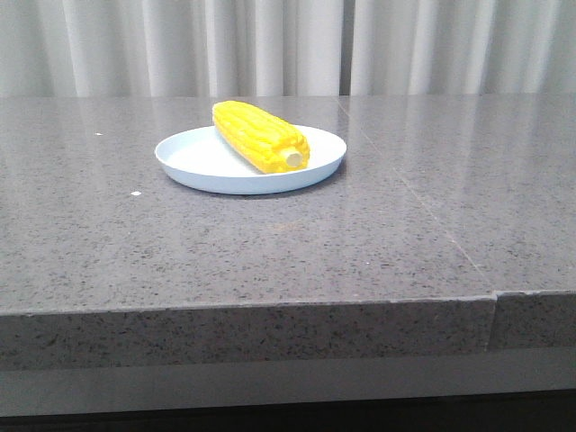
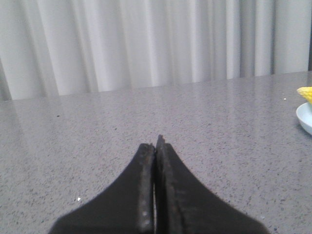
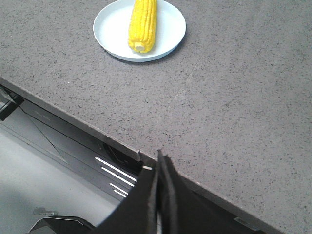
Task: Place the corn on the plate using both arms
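The yellow corn (image 1: 260, 136) lies on the pale blue-white plate (image 1: 193, 160) at mid table, its pale stub end toward the front. Both show in the right wrist view, the corn (image 3: 142, 25) on the plate (image 3: 111, 28), far from my right gripper (image 3: 159, 157). That gripper is shut and empty, held over the table's front edge. My left gripper (image 2: 156, 141) is shut and empty, high over bare table. In its view only an edge of the plate (image 2: 305, 118) and a tip of the corn (image 2: 306, 93) show. Neither gripper appears in the front view.
The grey speckled stone table (image 1: 288, 243) has a seam running from the back toward the front right (image 1: 432, 216). White curtains (image 1: 288, 45) hang behind it. Below the front edge the right wrist view shows the dark robot base (image 3: 58, 131).
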